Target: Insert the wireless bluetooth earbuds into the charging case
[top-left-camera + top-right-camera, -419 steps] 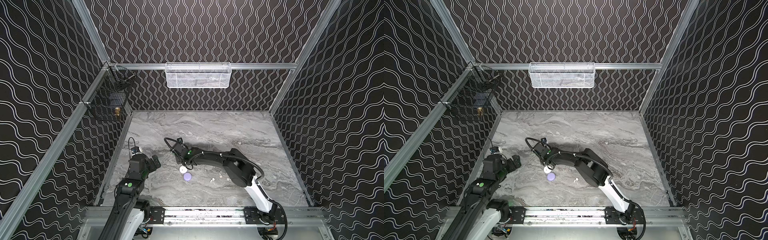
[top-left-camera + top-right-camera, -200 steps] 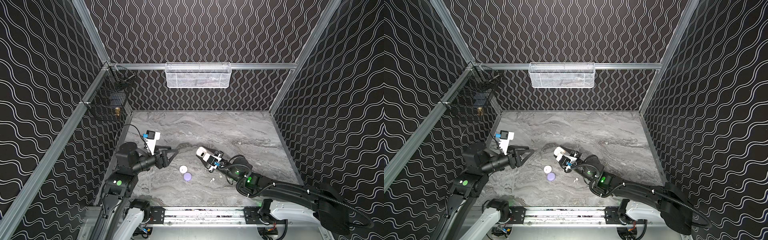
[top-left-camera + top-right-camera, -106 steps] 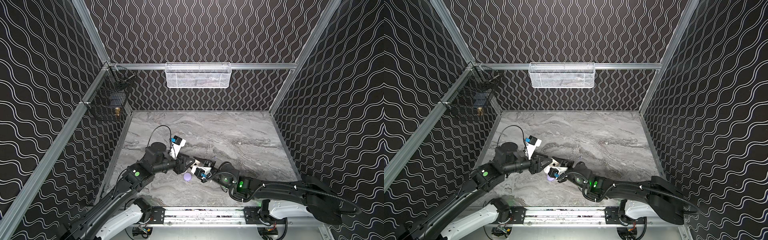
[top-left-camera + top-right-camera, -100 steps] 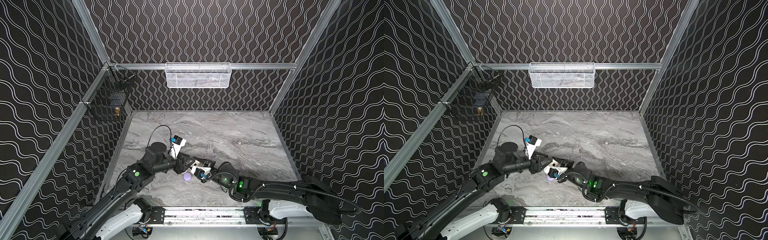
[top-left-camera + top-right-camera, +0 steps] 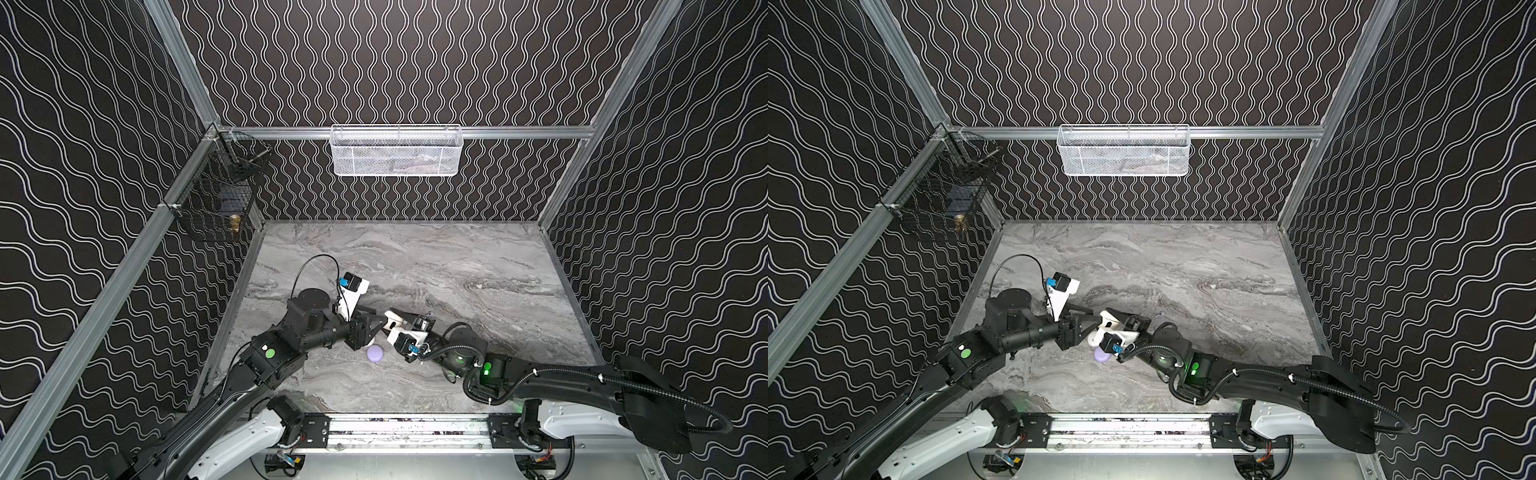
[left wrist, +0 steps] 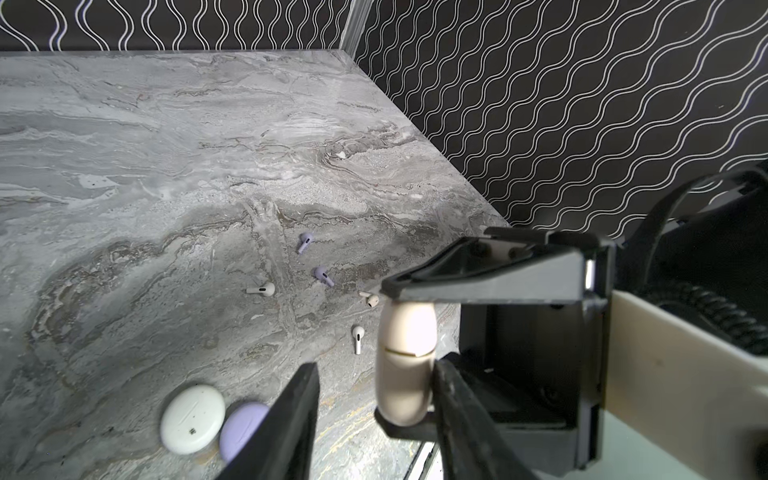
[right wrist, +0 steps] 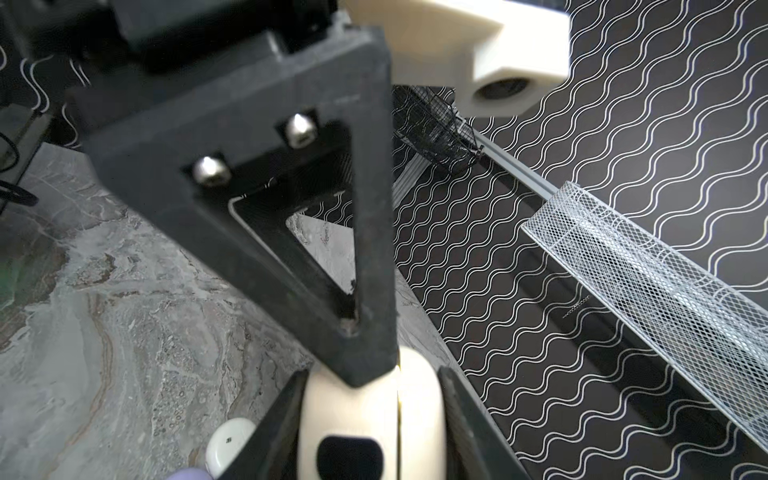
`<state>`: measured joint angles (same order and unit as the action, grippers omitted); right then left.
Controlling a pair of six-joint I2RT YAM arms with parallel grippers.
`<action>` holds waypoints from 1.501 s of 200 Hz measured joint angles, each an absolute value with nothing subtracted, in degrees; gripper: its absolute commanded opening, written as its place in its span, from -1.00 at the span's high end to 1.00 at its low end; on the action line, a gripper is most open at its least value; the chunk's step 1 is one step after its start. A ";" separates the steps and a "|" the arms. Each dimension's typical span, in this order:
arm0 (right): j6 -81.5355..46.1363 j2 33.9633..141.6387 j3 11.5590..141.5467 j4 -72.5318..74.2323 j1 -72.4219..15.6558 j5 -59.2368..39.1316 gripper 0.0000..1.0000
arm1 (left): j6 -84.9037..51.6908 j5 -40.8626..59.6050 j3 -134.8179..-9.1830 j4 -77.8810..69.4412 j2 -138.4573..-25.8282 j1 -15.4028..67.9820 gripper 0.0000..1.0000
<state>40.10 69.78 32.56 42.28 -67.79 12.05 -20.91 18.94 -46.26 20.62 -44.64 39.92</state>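
A shut cream charging case [image 7: 370,424] is held clear of the table, with my right gripper [image 7: 372,374] shut on its two faces. My left gripper [image 6: 374,368] stands open around the same case [image 6: 405,357]. One of its fingers [image 6: 453,399] touches the case, and a gap remains on the other side. In both top views the two grippers meet at mid-table [image 5: 370,328] [image 5: 1088,328]. Several earbuds lie loose on the marble: two lavender [image 6: 305,241] [image 6: 322,274], two white [image 6: 262,289] [image 6: 371,299] and one cream [image 6: 357,336].
A white case [image 6: 193,417] and a lavender case [image 6: 243,424] [image 5: 375,353] lie side by side on the table just under the grippers. A white mesh basket [image 5: 397,151] hangs on the back wall. A black wire basket [image 5: 216,199] hangs on the left wall.
Over the last second both arms swung in and met at mid-table. My left gripper's jaws have narrowed around the cream case. The right grip has not changed.
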 measured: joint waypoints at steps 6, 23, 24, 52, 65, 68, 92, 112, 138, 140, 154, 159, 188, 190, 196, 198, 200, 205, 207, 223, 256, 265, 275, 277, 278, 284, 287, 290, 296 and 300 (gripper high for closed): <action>40.10 69.78 32.75 42.26 -67.79 11.94 0.58 | -20.88 19.20 -46.13 20.60 -44.58 39.97 0.03; 40.12 70.00 33.17 42.76 -67.81 11.25 0.58 | -20.88 20.10 -45.82 20.62 -44.36 40.10 0.02; 40.12 70.02 33.19 42.83 -67.81 11.20 0.58 | -20.88 20.12 -45.82 20.62 -44.36 40.10 0.03; 40.16 70.81 33.56 43.22 -67.79 10.50 0.58 | -20.88 20.49 -45.71 20.67 -44.40 40.12 0.05; 40.18 71.07 33.80 43.35 -67.81 10.15 0.58 | -20.88 20.67 -45.71 20.64 -44.62 40.14 0.07; 40.18 71.09 33.82 43.42 -67.81 9.98 0.58 | -20.88 20.69 -45.71 20.64 -44.66 40.14 0.08; 40.38 71.37 34.17 43.48 -67.79 9.67 0.58 | -20.91 20.97 -45.71 20.18 -44.99 40.14 0.13; 40.56 71.59 34.28 43.62 -67.79 9.26 0.58 | -20.93 21.06 -45.69 20.01 -44.99 40.18 0.22; 40.58 72.16 34.85 43.62 -67.79 9.04 0.53 | -20.99 21.50 -45.54 19.42 -44.82 40.23 0.53; 40.58 72.20 34.87 43.64 -67.79 9.06 0.51 | -20.99 21.43 -45.50 19.35 -44.80 40.23 0.56; 40.99 72.25 34.89 43.62 -67.75 9.06 0.39 | -21.02 21.63 -45.23 19.00 -44.69 40.25 0.73; 40.99 72.25 34.89 43.62 -67.75 9.08 0.33 | -21.04 21.69 -45.08 18.81 -44.62 40.25 0.78; 40.88 71.55 34.44 43.62 -67.75 9.02 -0.21 | -21.58 22.26 -44.66 18.09 -44.18 40.25 1.00; 40.84 71.40 34.35 43.62 -67.75 8.95 -0.25 | -21.58 22.41 -44.66 18.09 -44.16 40.25 1.00; 40.16 71.00 34.04 43.79 -67.75 8.56 -0.37 | -21.43 22.72 -44.66 18.09 -44.12 40.25 1.00; 39.75 70.78 33.87 44.01 -67.77 8.23 -0.40 | -21.41 22.70 -44.66 18.09 -44.10 40.25 1.00; 39.62 70.67 33.78 44.10 -67.77 8.12 -0.43 | -21.37 22.65 -44.66 18.09 -44.10 40.25 1.00; 39.68 70.19 33.43 44.58 -67.81 7.77 -0.48 | -21.06 22.39 -44.66 18.13 -44.10 40.25 1.00; 39.64 70.04 33.32 44.86 -67.81 7.64 -0.50 | -20.99 22.22 -44.66 18.15 -44.07 40.25 1.00; 38.94 67.79 31.31 46.57 -67.81 6.74 -0.58 | -20.56 19.29 -44.80 18.37 -43.77 40.25 1.00; 35.73 60.77 24.97 48.80 -67.72 6.48 -0.55 | -16.45 13.39 -46.11 18.83 -43.05 40.23 1.00; 34.87 58.81 23.18 49.58 -67.53 6.28 -0.48 | -14.17 14.33 -45.82 17.61 -43.00 40.25 1.00; 33.28 56.23 21.34 49.65 -67.02 5.85 -0.37 | -11.64 15.94 -44.49 14.61 -42.78 40.25 1.00; 32.99 55.72 21.10 49.65 -66.92 5.87 -0.36 | -11.31 16.10 -44.23 14.17 -42.74 40.25 1.00; 32.88 55.51 21.02 49.65 -66.85 5.87 -0.34 | -11.03 16.25 -43.99 13.78 -42.72 40.25 1.00; 32.10 54.59 20.78 49.60 -66.59 5.93 -0.29 | -9.89 17.08 -43.05 11.99 -42.63 40.25 1.00; 31.62 53.87 20.71 49.56 -66.37 5.89 -0.27 | -9.28 17.63 -42.48 11.11 -42.65 40.25 1.00; 31.29 53.39 20.69 49.52 -66.24 5.91 -0.25 | -8.54 18.33 -41.87 9.96 -42.72 40.25 1.00; 30.48 52.47 20.69 49.54 -66.08 5.96 -0.24 | -7.40 19.42 -40.80 7.81 -42.96 40.25 1.00; 30.28 51.83 20.69 49.52 -65.95 5.91 -0.23 | -6.79 20.08 -40.14 6.46 -43.20 40.25 1.00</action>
<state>30.28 51.83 20.69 49.52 -65.95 5.91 -6.79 20.08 -40.14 6.46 -43.20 40.25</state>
